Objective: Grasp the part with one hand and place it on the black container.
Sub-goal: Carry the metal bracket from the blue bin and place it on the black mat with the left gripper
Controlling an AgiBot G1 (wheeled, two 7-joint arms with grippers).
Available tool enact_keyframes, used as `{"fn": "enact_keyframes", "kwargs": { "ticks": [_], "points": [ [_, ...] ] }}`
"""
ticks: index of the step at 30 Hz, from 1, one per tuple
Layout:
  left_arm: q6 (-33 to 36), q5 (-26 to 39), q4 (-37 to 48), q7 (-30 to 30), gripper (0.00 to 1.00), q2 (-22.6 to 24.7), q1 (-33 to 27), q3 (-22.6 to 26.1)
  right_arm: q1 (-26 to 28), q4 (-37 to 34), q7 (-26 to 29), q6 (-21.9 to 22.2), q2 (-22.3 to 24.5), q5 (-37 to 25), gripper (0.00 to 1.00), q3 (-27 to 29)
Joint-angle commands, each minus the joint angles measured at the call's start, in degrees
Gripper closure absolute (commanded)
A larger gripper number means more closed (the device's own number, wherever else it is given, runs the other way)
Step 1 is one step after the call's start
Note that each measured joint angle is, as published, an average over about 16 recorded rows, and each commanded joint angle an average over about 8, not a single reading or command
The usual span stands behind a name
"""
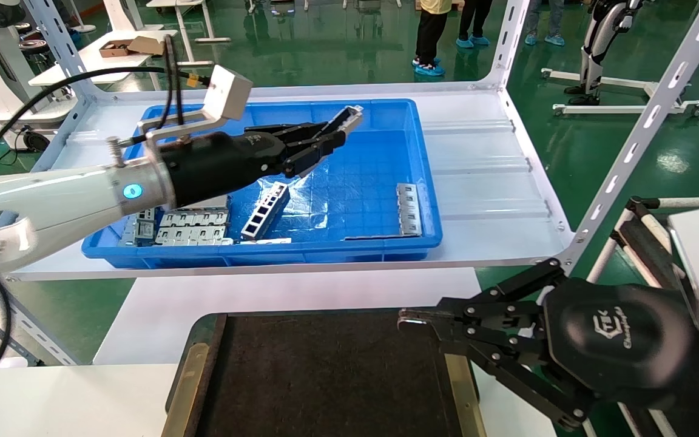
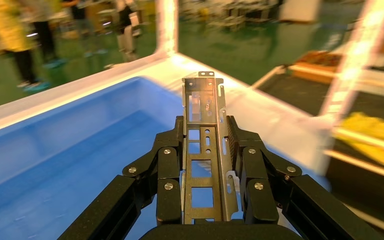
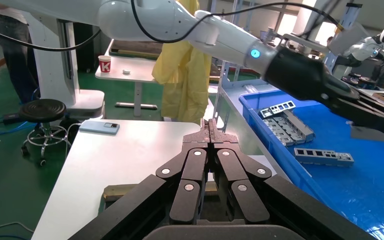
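My left gripper (image 1: pixel 324 143) is shut on the part (image 1: pixel 346 118), a slim silver-grey channel bar, and holds it in the air above the far side of the blue bin (image 1: pixel 429 182). In the left wrist view the part (image 2: pixel 203 115) stands lengthwise between the black fingers (image 2: pixel 245 150) and sticks out past their tips. The black container (image 1: pixel 325 376) lies at the near edge, with brass strips on its sides. My right gripper (image 1: pixel 407 318) is shut and empty, hovering over the container's right edge; it also shows in the right wrist view (image 3: pixel 210 131).
In the bin lie a ladder-like bar (image 1: pixel 266 209), flat slotted plates (image 1: pixel 195 226) and another metal piece (image 1: pixel 409 209). The bin sits on a white shelf (image 1: pixel 489 182) with slanted perforated posts (image 1: pixel 641 133). A white table (image 1: pixel 276 303) lies between the shelf and the container.
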Motion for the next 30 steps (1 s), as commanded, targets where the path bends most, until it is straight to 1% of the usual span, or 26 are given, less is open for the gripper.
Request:
{"fn": "enact_keyframes", "kwargs": {
  "ticks": [1,7,12,15,18,21,23,26,30],
  "points": [
    [3.8,-0.7,-0.5,0.1,1.00,-1.3,0.2,-0.4,0.0,0.0,0.0,0.0,0.0,0.0,1.00,0.0],
    [13.1,-2.5,-5.3,-1.5,1.00,-5.2,4.1,-0.9,0.0,0.0,0.0,0.0,0.0,0.0,1.00,0.0],
    [19.6,-4.2,-12.6,-4.2,1.00,-8.8,9.9,-1.2,0.0,0.0,0.0,0.0,0.0,0.0,1.00,0.0],
    [22.0,-5.4,-18.5,-6.4,1.00,-10.8,14.3,-1.1,0.0,0.0,0.0,0.0,0.0,0.0,1.00,-0.1],
    [22.8,-6.6,-24.7,-8.8,1.00,-12.6,19.3,-0.8,0.0,0.0,0.0,0.0,0.0,0.0,1.00,-0.1],
    [21.3,-7.2,-30.3,-11.2,1.00,-14.1,24.5,-0.3,0.0,0.0,0.0,0.0,0.0,0.1,1.00,-0.1],
    [19.0,-6.9,-33.3,-12.6,1.00,-14.7,27.9,0.0,0.0,0.0,0.0,0.0,0.0,0.1,1.00,-0.1],
    [12.8,-5.4,-36.8,-14.6,1.00,-15.1,32.9,0.5,0.0,0.0,0.0,0.0,0.0,0.1,1.00,-0.1],
    [2.1,-2.4,-40.5,-17.4,1.00,-14.6,38.6,1.2,0.0,0.0,-0.1,0.0,0.0,0.1,1.00,-0.1]
  ]
}}
